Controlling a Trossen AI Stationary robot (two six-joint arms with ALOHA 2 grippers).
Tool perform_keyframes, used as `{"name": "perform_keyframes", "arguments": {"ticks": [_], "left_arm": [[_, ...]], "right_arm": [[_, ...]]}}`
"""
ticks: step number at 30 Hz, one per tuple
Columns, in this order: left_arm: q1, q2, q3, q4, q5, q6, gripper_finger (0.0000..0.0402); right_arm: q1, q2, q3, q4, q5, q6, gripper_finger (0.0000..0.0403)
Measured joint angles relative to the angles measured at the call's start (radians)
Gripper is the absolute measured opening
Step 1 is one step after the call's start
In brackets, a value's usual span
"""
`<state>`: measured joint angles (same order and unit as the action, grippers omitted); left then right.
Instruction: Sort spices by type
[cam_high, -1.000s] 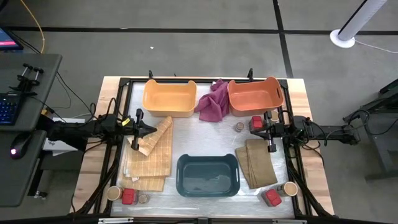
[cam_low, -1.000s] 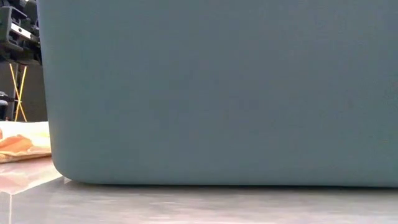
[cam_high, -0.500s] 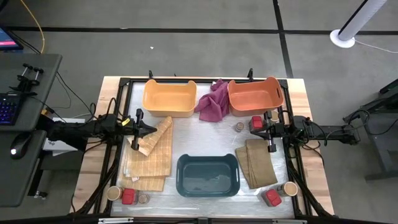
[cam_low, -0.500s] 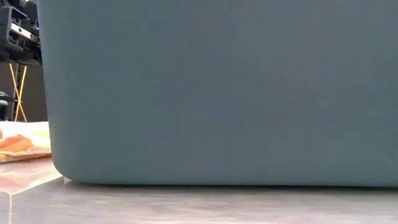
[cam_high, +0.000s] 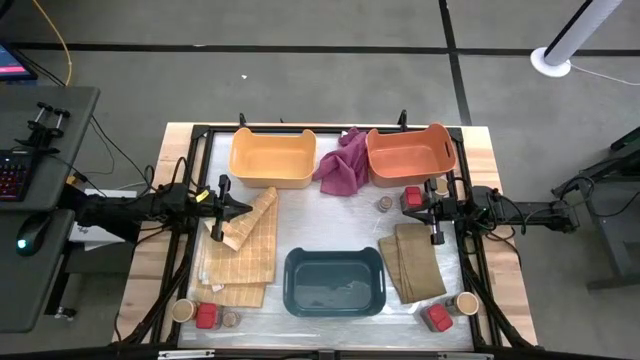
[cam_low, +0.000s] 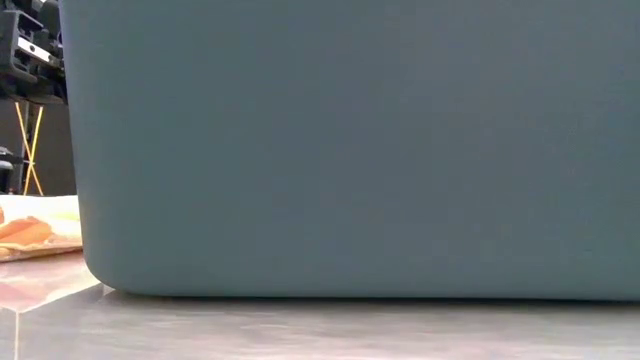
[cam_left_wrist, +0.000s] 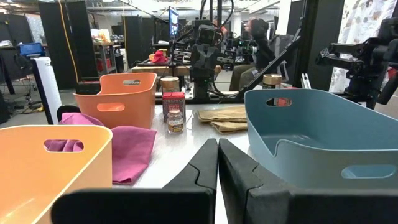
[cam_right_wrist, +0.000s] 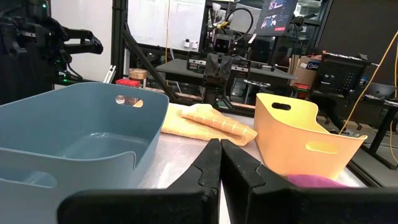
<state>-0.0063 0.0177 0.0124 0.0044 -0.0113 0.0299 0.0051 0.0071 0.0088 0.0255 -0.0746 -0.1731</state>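
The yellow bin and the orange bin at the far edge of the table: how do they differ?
The yellow bin is pale yellow-orange and stands on the left arm's side; the orange bin is a deeper, redder orange and stands on the right arm's side. The magenta cloth between them drapes against the orange bin's corner but only lies beside the yellow bin. Both are upright, look empty, and have the same rounded shape with handle slots.
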Motion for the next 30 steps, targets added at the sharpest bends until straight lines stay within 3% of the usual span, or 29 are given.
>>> {"name": "perform_keyframes", "arguments": {"ticks": [19,22,25,27,30], "left_arm": [[0.000,0.000,0.000,0.000,0.000,0.000,0.0000],[0.000,0.000,0.000,0.000,0.000,0.000,0.0000],[0.000,0.000,0.000,0.000,0.000,0.000,0.0000],[0.000,0.000,0.000,0.000,0.000,0.000,0.0000],[0.000,0.000,0.000,0.000,0.000,0.000,0.0000]], "right_arm": [[0.000,0.000,0.000,0.000,0.000,0.000,0.0001],[-0.001,0.002,0.000,0.073,0.054,0.019,0.0001],[-0.001,0.010,0.000,0.397,0.149,0.301,0.0001],[-0.001,0.023,-0.001,0.636,0.308,0.533,0.0001],[-0.001,0.043,0.016,0.752,0.519,0.805,0.0001]]}}
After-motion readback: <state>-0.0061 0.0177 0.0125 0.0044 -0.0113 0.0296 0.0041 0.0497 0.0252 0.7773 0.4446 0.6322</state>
